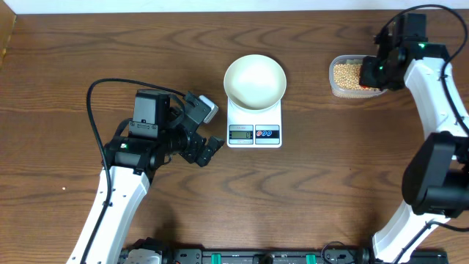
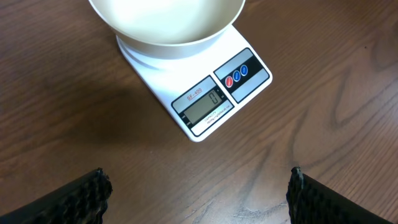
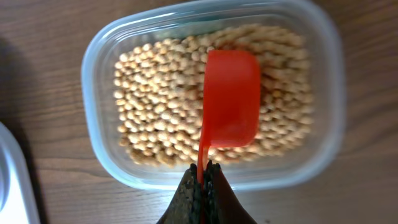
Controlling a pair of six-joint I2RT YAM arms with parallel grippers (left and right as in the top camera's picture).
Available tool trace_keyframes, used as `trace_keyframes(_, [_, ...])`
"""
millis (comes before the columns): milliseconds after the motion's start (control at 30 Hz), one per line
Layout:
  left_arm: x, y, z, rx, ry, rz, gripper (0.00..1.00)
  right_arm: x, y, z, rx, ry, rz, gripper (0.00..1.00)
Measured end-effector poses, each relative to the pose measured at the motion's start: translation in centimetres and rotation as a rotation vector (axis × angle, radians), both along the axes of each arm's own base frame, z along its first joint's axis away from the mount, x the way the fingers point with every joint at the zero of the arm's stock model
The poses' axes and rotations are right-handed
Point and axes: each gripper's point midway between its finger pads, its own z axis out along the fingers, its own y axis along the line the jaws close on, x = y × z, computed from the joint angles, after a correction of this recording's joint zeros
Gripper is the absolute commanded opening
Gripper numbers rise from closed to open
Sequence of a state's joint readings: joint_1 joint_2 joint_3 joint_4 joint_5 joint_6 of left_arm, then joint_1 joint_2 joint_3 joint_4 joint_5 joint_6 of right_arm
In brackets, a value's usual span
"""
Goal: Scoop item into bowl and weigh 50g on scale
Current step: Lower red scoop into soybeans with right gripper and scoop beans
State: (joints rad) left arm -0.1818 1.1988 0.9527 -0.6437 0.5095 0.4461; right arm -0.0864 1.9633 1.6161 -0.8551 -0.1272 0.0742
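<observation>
Toward the far right corner of the brown wooden desk (image 1: 73, 59), the right tool (image 3: 204, 171) is clenched on the thin handle of the red plastic measuring scoop (image 3: 230, 93), its cup over the tiny round tan-yellow beans (image 3: 155, 106) filling the clear rounded-rectangular plastic tub (image 3: 99, 56). Mid-desk, nearer the far edge, the round plain white bowl (image 1: 254, 81) sits on the flat white rectangular digital scale (image 1: 254, 133), its inside bare. The left tool (image 1: 207, 129), released with jaws wide, hovers just left of the scale, facing it.

You have one bowl (image 1: 254, 81), one scale (image 1: 254, 136), one tub (image 3: 96, 124) and one red scoop (image 3: 231, 102). Beans (image 3: 155, 93): too many to count.
</observation>
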Motion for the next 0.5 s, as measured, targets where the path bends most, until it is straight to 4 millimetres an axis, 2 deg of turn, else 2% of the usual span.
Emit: trace_keyframes(500, [0.0, 0.0, 0.0, 0.000, 0.000, 0.000, 0.93, 0.1, 2.1, -1.0, 0.153, 0.035, -0.052, 0.01])
